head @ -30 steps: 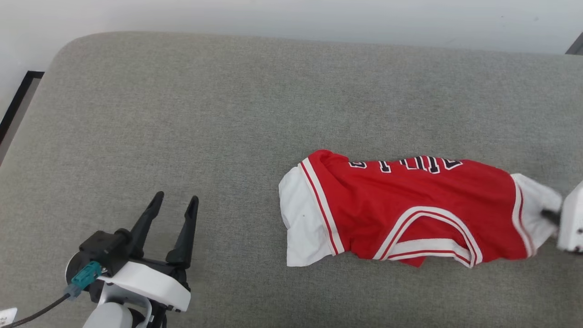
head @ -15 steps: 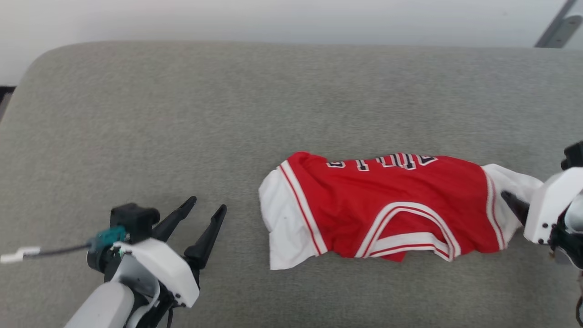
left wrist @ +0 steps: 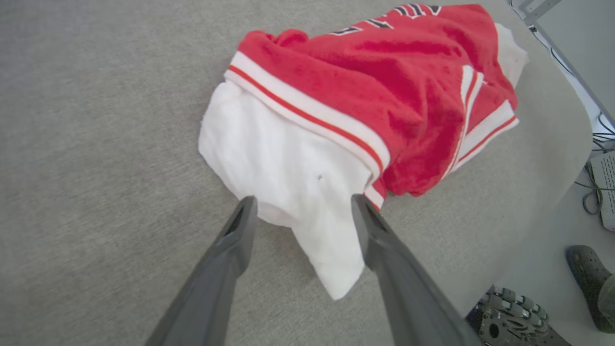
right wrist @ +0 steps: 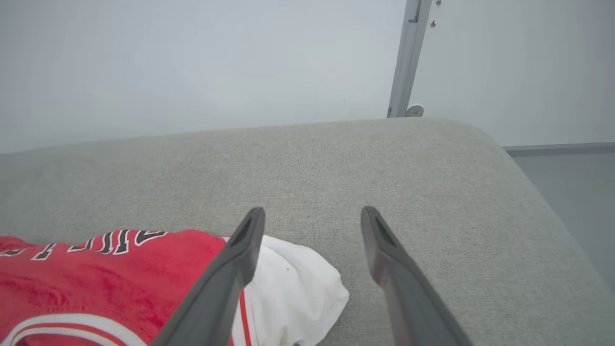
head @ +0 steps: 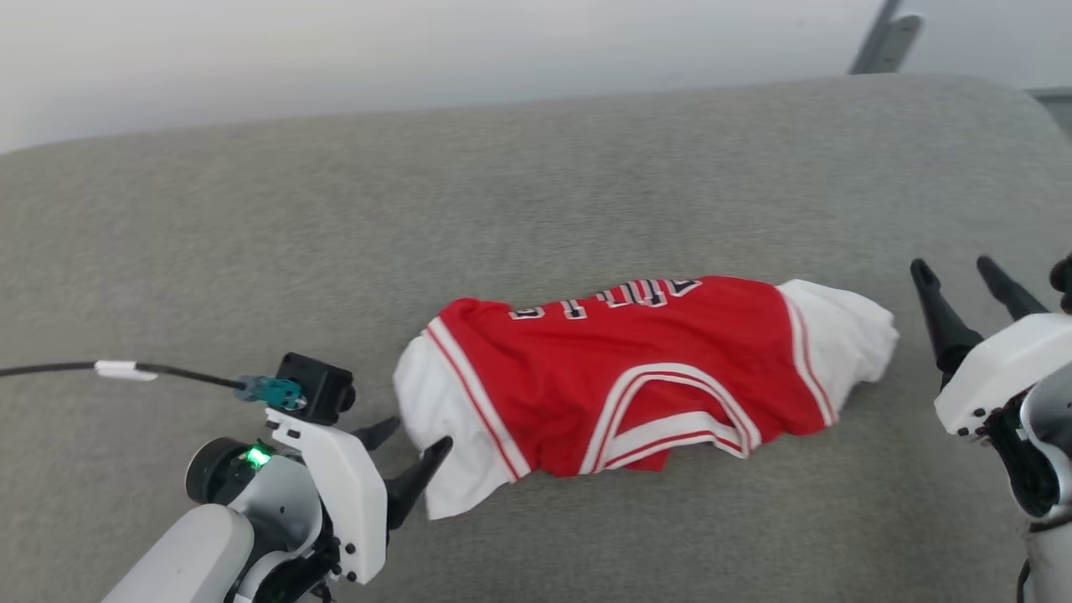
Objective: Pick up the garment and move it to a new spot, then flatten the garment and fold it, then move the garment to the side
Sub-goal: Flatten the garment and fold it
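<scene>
Left wrist view: shoe [left wrist: 587, 281] on floor; left claw [left wrist: 302, 198], right claw [right wrist: 312, 209] apart, garment [left wrist: 384, 72] unheld.

Garment [head: 569, 377]: red, white sleeves, striped trim, lying bunched, lettering partly hidden.

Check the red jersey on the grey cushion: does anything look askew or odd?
The red jersey-style shirt with white sleeves lies bunched and wrinkled on the grey fabric surface, its black lettering folded along the far edge and both sleeves crumpled. No tear or spill shows.
</scene>
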Controlling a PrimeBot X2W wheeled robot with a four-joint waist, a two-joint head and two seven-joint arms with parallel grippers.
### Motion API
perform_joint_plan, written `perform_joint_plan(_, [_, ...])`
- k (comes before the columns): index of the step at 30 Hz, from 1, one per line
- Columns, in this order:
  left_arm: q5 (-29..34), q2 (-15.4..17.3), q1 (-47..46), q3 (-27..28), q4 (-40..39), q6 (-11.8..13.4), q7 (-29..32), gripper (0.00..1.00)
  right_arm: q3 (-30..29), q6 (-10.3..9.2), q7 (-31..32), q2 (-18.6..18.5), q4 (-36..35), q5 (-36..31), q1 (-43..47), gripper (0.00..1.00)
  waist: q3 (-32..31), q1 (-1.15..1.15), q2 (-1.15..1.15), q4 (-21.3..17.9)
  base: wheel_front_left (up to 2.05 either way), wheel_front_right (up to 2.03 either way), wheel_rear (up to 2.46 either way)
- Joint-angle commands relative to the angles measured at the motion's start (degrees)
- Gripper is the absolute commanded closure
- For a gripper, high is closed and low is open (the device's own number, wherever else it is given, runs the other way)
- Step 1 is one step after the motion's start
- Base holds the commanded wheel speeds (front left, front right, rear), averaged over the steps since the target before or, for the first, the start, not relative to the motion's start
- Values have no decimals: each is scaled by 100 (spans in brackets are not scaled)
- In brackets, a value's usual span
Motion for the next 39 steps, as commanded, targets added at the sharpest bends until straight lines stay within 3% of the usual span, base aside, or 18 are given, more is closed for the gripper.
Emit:
perform_joint_plan(1, [-26, 45, 31, -43, -106, 127, 191, 0, -38, 0, -239, 80, -153, -91, 115, 0, -35, 0, 0, -196, 0, 0, 0])
perform_joint_plan(11, [396, 328, 40, -419, -275, 811, 1184, 0, 123, 0, -1842, 718, -959, -802, 539, 0, 93, 0, 0, -709, 0, 0, 0])
perform_joint_plan(16, [605, 331, -104, -547, -123, 919, 1327, 0, 399, 0, -2423, 1007, -1066, -904, 732, 0, 175, 0, 0, -857, 0, 0, 0])
perform_joint_plan(17, [653, 332, -136, -575, -87, 912, 1313, 4, 444, 0, -2511, 1031, -1062, -930, 746, 0, 187, 0, 0, -871, 0, 0, 0])
perform_joint_plan(18, [643, 319, -136, -594, -36, 904, 1325, 53, 481, 0, -2579, 1055, -1051, -969, 757, 0, 197, 0, 0, -884, 0, 0, 0])
perform_joint_plan(19, [640, 312, -139, -622, 7, 878, 1350, 95, 508, 0, -2634, 1075, -1032, -988, 778, 0, 209, 0, 0, -898, 0, 0, 0])
perform_joint_plan(20, [666, 301, -183, -643, 83, 839, 1311, 100, 533, 0, -2739, 1114, -1015, -958, 793, 0, 227, 0, 0, -909, 0, 0, 0])
perform_joint_plan(31, [547, 532, -193, -425, 94, 886, 1194, 100, 462, 0, -2845, 1121, -974, -922, 883, 0, 225, 0, 0, -721, 0, 0, 0])
perform_joint_plan(39, [399, 1233, 57, 16, -510, 1153, 1351, 100, 381, 0, -2666, 997, -964, -814, 1012, 0, -5, 0, 0, -391, 0, 0, 0])
